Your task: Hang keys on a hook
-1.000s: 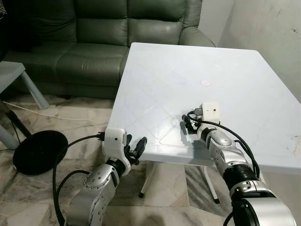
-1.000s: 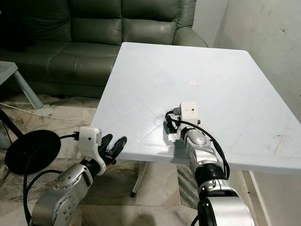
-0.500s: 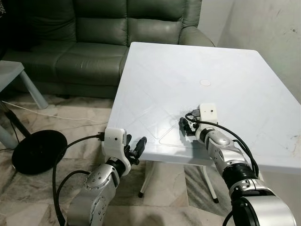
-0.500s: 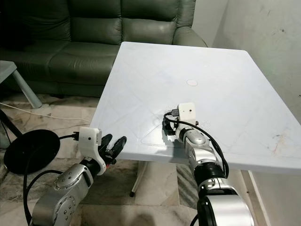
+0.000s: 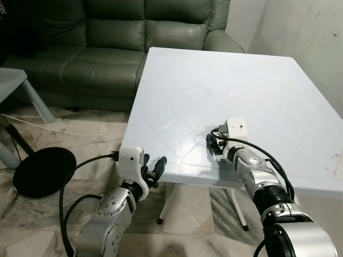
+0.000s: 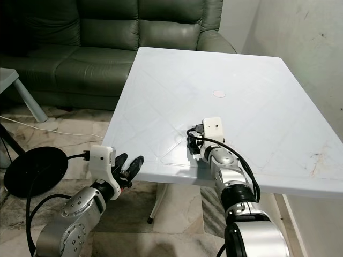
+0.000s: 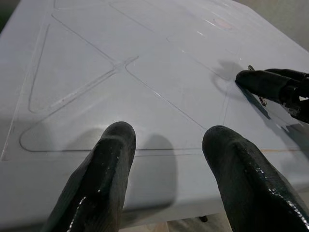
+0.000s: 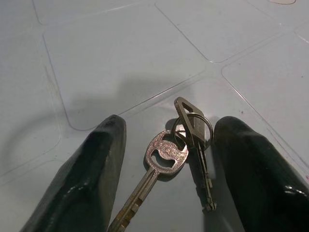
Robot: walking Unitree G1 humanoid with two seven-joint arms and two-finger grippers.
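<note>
Home living rm; green sofa; white table.

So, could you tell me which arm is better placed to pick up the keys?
Right: the right gripper is open around the keys on the table; the left gripper is at its near edge.

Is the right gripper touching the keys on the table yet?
Apart. The right wrist view shows the keys lying flat on the white table between the open right gripper, table surface visible on both sides.

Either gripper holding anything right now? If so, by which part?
Nothing is held. The right gripper is open, its fingers either side of the keys, which lie flat on the table. The left gripper is open at the table's edge.
</note>
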